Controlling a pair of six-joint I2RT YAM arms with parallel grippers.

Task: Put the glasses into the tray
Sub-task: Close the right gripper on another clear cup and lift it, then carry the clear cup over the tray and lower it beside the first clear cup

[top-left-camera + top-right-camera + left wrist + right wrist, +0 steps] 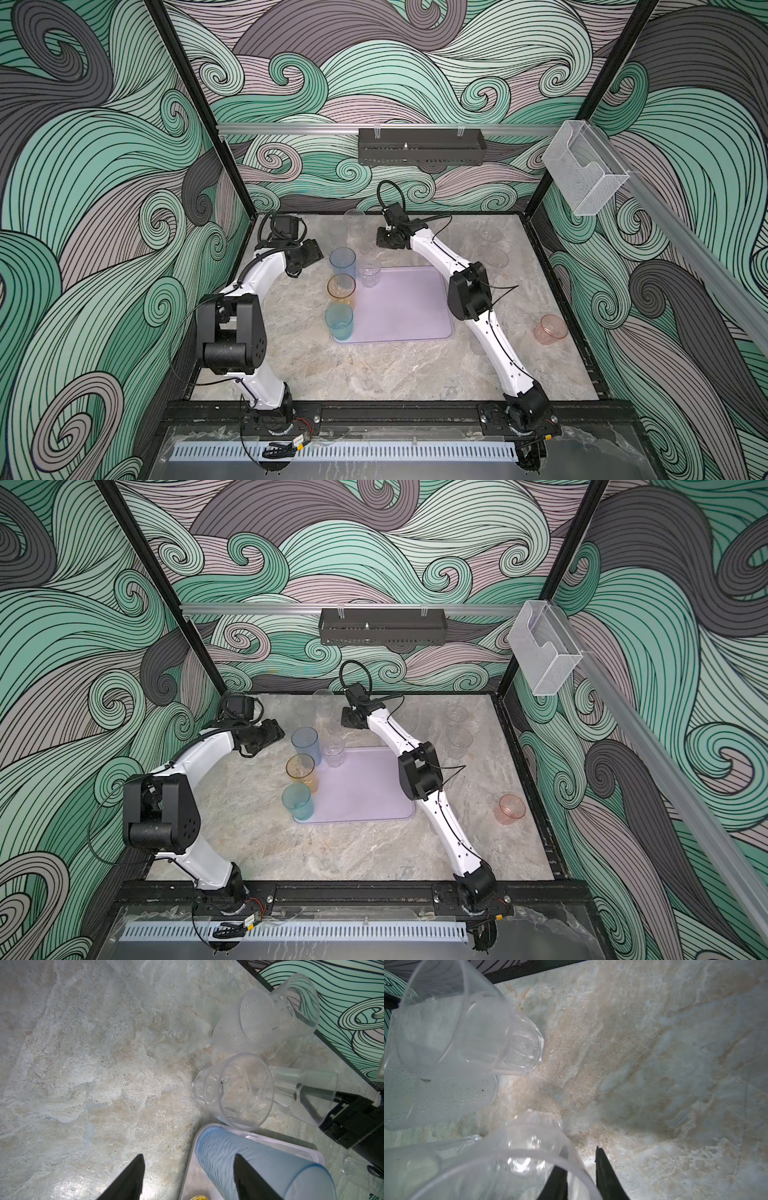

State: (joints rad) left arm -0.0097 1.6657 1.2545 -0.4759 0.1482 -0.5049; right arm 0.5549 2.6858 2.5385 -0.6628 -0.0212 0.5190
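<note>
The lavender tray point(407, 316) point(365, 796) lies mid-table. Along its left edge stand a blue tumbler point(343, 262) point(259, 1163), an amber tumbler point(341, 289) and a teal tumbler point(339, 320), with a small clear glass point(370, 272) beside the blue one. My left gripper point(316, 253) point(189, 1155) hangs open just left of the blue tumbler, holding nothing. Behind the tray my right gripper point(376, 245) point(578, 1165) is closing on the wall of a clear glass point(519, 1157) point(301, 1093), one finger inside it and one outside. The glass stands on the table.
A taller clear glass point(354, 224) point(477, 1028) and a frosted cup point(249, 1022) point(436, 1088) stand close to the glass at my right gripper at the back wall. Two pale cups point(489, 235) point(496, 257) and a pink cup point(550, 328) stand right of the right arm. A black rack point(419, 145) and a clear box point(586, 174) hang on the walls.
</note>
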